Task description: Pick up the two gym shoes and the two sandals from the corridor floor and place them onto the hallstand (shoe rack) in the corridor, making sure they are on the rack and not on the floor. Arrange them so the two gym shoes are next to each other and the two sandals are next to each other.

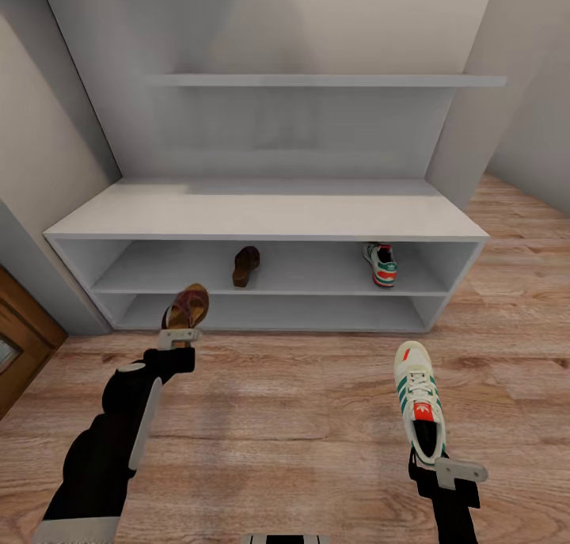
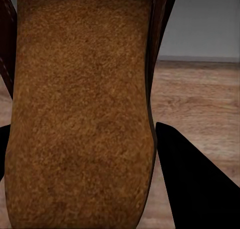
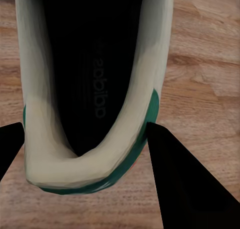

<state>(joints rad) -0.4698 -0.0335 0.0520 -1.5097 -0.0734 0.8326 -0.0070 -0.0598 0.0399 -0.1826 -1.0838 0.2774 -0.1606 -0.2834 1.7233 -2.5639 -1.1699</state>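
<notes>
Ahead of the left gripper [image 1: 179,336], the hallstand [image 1: 265,216] has its upper shelf open except for a sandal [image 1: 245,265] just left of straight ahead and a gym shoe [image 1: 381,263] ahead of the right gripper [image 1: 443,469]. Lower shelf and flat top lie bare.

Soft, even light with no visible source fills the head view, leaving the pale shoe rack [image 1: 261,215] flat and free of glare, with only faint shading under its shelves and a dim band across the back panel. Straight edges stay straight toward the corners of that picture. In the wrist views the sandal [image 2: 80,114] and the sneaker [image 3: 95,89] look soft and smeared at close range, and the sneaker's inside is almost black.
</notes>
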